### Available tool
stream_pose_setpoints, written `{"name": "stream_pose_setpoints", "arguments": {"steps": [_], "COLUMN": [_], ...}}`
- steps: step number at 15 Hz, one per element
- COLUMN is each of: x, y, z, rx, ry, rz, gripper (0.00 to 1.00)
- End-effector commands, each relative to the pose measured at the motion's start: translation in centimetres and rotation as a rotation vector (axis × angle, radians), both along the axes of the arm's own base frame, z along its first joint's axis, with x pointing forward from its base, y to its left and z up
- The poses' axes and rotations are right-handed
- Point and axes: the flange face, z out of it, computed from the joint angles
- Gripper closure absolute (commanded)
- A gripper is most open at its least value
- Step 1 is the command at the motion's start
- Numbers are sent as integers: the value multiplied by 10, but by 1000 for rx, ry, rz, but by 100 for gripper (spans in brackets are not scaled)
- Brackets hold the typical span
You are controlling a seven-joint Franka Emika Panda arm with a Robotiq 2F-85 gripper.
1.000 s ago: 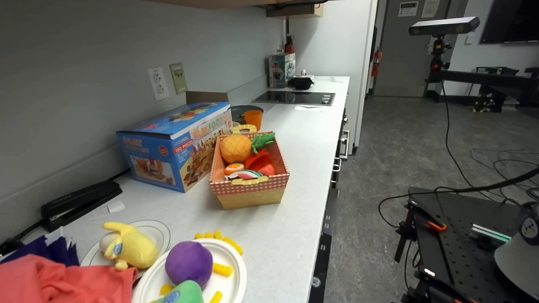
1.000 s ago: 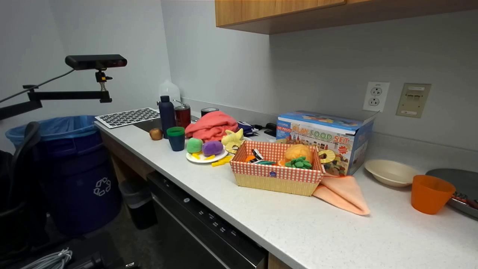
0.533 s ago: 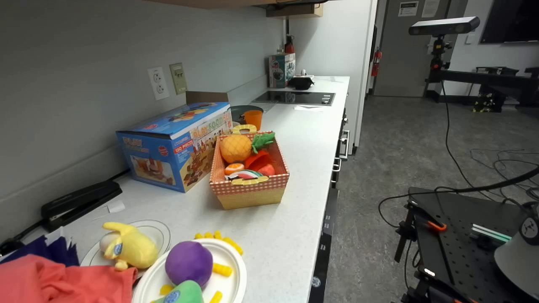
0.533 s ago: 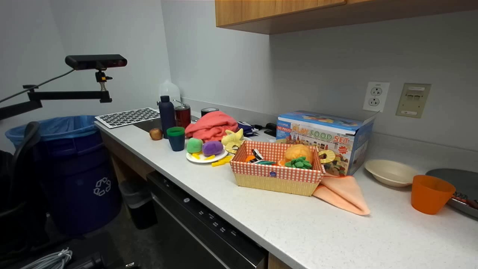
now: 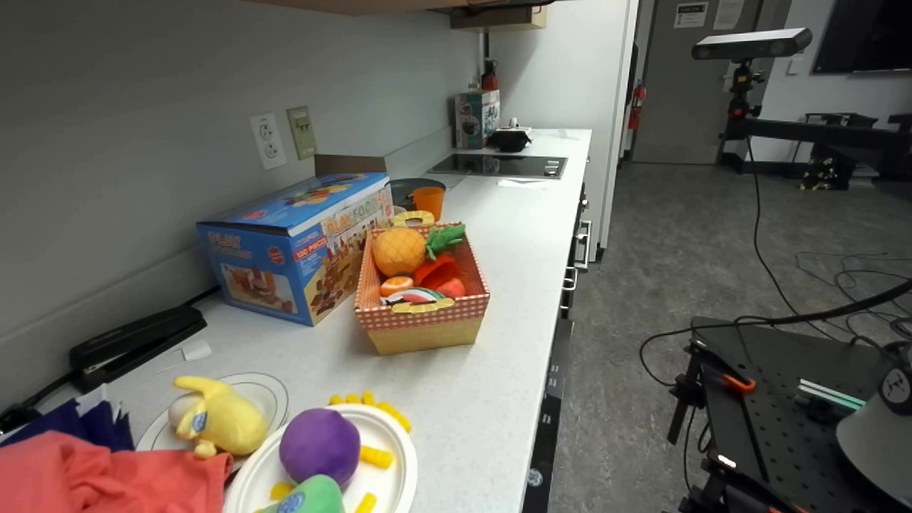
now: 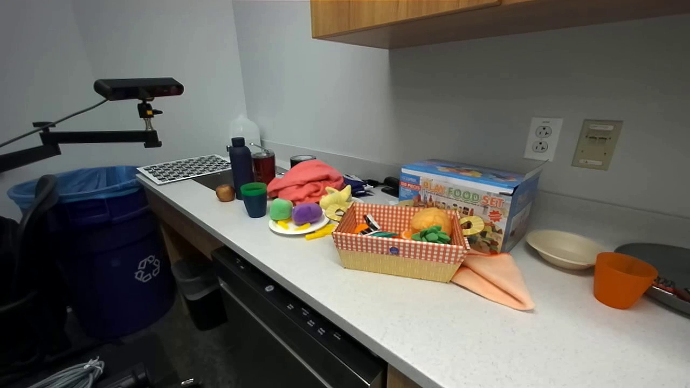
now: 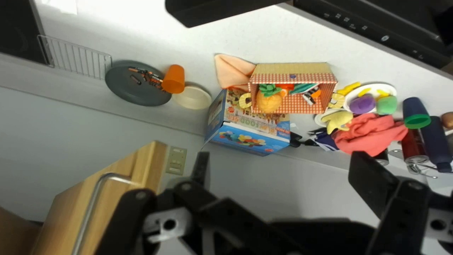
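With an empty, wide-spread gripper (image 7: 282,165), judge the gingham-trimmed basket (image 6: 396,265), on the countertop (image 6: 409,318) beside the Play Food Set box (image 6: 458,195), light, stiff yet crushable, and best pinched at its long rim (image 6: 372,246), clear of the plush pineapple (image 6: 430,220).

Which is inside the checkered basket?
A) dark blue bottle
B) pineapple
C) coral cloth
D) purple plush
B: in both exterior views the pineapple lies within the red-and-white checkered walls of the basket.
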Motion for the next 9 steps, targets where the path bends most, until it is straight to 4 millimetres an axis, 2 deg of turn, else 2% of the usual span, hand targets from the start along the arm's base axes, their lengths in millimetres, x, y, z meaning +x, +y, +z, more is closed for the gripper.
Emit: {"name": "stream_pose_setpoints", "arguments": {"steps": [1,4,5,6,9], "x": [-12,-10,-4,-4,-3], "y": [53,85,62,68,65], "z": [-34,-46,-36,-39,-41], "rx": [-16,-35,-2,-2,6], "ry": [46,69,78,84,85], "rz": [24,58,41,44,42], "gripper": [0,0,0,0,0]}}
